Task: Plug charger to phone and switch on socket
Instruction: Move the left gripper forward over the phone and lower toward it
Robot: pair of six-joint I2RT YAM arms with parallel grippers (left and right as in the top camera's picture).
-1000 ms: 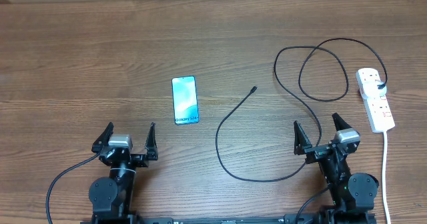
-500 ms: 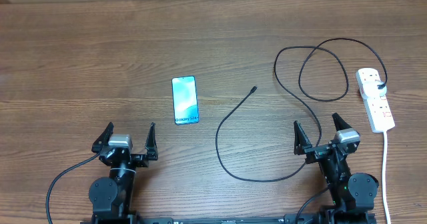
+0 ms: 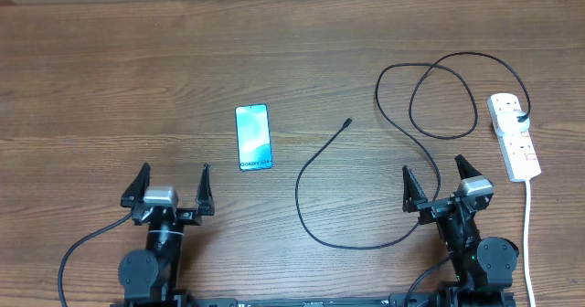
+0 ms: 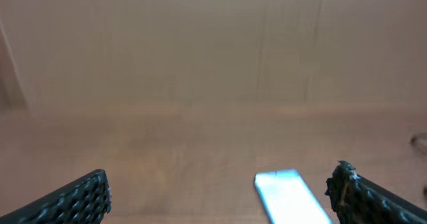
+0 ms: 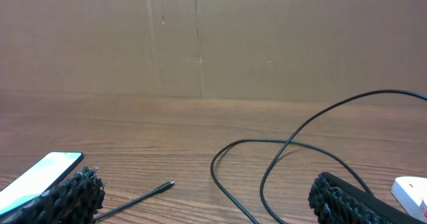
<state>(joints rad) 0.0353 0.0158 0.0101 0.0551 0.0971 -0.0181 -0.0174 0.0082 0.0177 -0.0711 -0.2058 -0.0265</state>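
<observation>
Your left gripper (image 3: 174, 174) and right gripper (image 3: 433, 169) both stand wide apart and empty at the near edge. The phone (image 3: 253, 137) lies screen-up left of centre. The charger (image 3: 299, 184) loops right to the socket (image 3: 514, 135), its tip apart from the phone.

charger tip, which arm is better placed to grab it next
Right. The charger tip lies nearer the open right tool; the open left tool sits nearer the phone and could steady it.
</observation>
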